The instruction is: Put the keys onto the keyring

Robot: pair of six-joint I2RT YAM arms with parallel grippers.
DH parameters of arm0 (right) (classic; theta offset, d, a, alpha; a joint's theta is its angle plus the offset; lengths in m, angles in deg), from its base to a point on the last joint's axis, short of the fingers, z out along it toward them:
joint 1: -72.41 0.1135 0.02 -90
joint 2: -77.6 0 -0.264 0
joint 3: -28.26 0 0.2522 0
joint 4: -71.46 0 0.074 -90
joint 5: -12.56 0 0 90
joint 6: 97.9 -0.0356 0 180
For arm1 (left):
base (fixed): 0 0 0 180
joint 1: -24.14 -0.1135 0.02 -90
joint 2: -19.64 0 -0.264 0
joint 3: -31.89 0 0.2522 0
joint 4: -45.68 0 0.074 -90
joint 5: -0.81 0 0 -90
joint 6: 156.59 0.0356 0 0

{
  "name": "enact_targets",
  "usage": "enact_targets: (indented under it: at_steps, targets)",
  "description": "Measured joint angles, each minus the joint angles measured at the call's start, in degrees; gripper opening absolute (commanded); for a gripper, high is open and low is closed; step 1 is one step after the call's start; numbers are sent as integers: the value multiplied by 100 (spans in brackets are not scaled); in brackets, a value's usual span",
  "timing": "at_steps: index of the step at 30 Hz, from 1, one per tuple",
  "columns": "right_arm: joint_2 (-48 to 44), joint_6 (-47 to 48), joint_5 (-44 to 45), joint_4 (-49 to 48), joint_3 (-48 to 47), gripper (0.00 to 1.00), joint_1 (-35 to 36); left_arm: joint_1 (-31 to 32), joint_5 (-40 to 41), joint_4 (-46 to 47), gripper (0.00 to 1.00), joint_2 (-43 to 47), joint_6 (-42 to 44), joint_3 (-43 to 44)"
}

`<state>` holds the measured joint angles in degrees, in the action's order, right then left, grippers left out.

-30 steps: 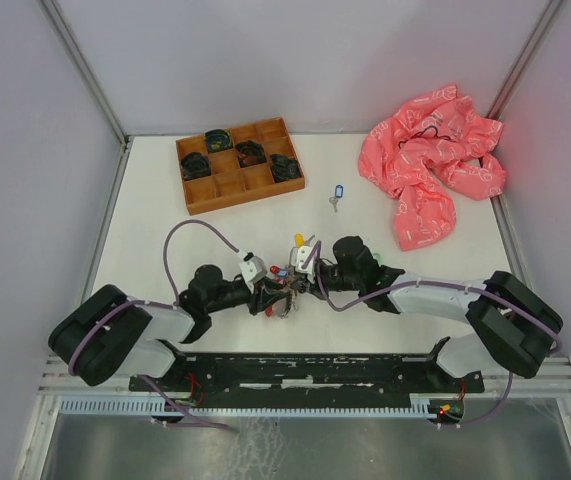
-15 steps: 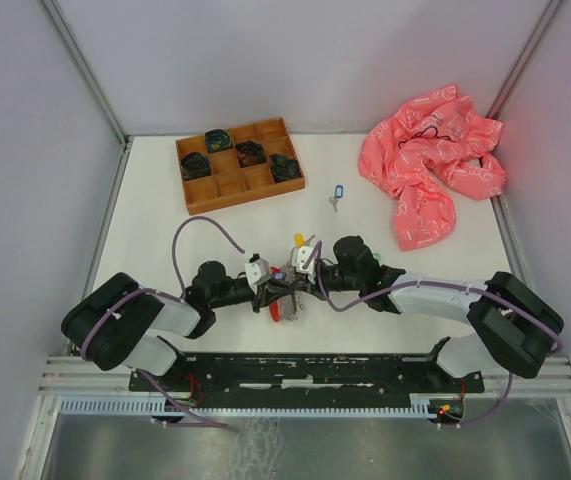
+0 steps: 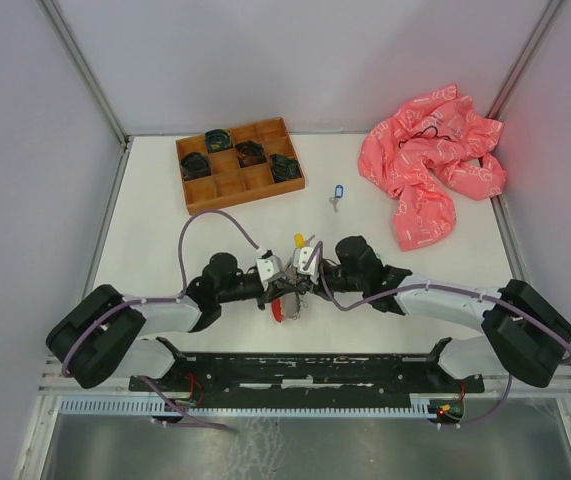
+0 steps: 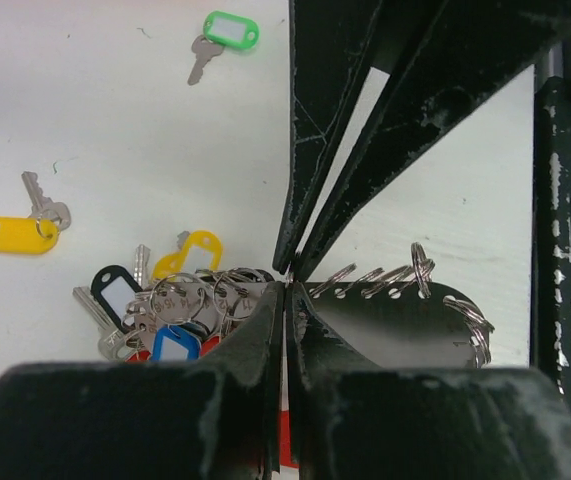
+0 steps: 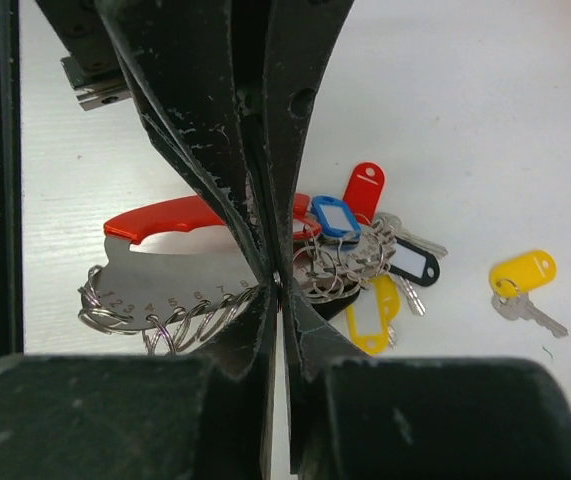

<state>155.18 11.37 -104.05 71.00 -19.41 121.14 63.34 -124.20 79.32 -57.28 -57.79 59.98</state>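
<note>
Well nearer than the wooden compartment tray (image 3: 245, 198), the left claw (image 4: 285, 300) is clamped on the keyring (image 5: 155, 290); the right claw (image 5: 278, 300) meets it, fingers almost together. Opposed tugs could slip the thin ring, spilling threaded keys (image 5: 350, 260).

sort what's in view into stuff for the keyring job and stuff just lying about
for the job: keyring bunch, yellow-tag key, green-tag key, blue-tag key
lying about: wooden tray, pink bag
</note>
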Motion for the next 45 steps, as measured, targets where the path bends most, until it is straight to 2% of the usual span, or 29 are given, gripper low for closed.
enact_targets:
  at_steps: [5,11,16,26,45]
  targets:
    - [-221,7,455,297,13,22,0,328,509,-1320,3,225,225,570]
    - [-743,-24,769,175,433,28,-11,415,962,-2275,3,345,396,791]
    - [-813,-52,643,-264,857,31,-15,450,1113,-2767,3,352,505,914]
    - [-229,35,103,-1202,863,35,-15,498,1088,-3099,3,660,669,942]
    - [306,428,-411,-1318,608,31,-59,487,885,-3097,3,671,804,927]
